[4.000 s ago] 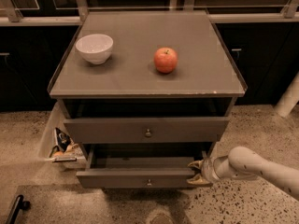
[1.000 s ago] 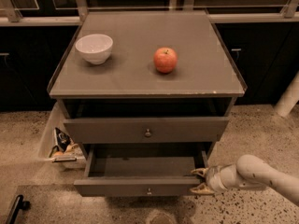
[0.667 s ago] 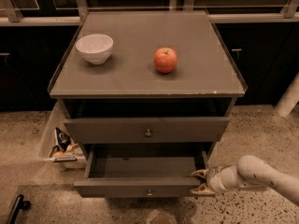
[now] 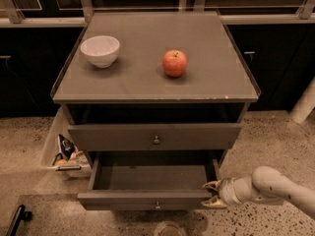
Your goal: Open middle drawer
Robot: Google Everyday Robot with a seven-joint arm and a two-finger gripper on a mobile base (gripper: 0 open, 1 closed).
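The middle drawer [image 4: 147,199] is the second front of the grey-brown cabinet, with a small round knob [image 4: 157,205]. It stands pulled well out, and its empty inside shows. My gripper [image 4: 210,194] is at the right end of that drawer's front panel, with one finger inside the drawer and one in front, closed on the panel. The top drawer [image 4: 155,136] above is slightly out. The lowest drawer is hidden under the open one.
A white bowl [image 4: 100,50] and a red apple [image 4: 174,63] sit on the cabinet top [image 4: 211,82]. A white bin with snack packets [image 4: 64,154] stands on the floor to the left. A white post [image 4: 305,102] is at the right, and a black object [image 4: 17,218] at the lower left.
Since four seconds ago the middle drawer has slid further out toward the camera, with my gripper on its right end. In the last second almost nothing has moved.
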